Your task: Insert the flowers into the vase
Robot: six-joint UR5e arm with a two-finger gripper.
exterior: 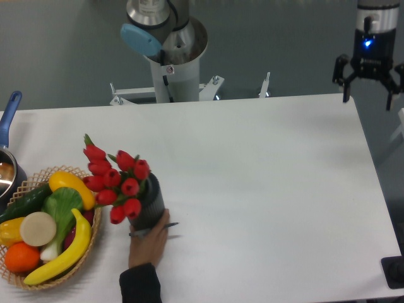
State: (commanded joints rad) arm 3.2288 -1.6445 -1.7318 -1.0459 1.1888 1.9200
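Note:
The red tulip flowers (112, 178) stand in the dark grey ribbed vase (149, 205) at the table's front left, leaning left toward the basket. A person's hand (149, 240) grips the vase from the front and has it tilted. My gripper (370, 81) hangs open and empty above the table's far right corner, far from the vase.
A wicker basket (88, 241) of fruit and vegetables sits at the front left, right beside the flowers. A pot with a blue handle (9, 113) is at the left edge. The arm's base column (170, 60) rises behind the table.

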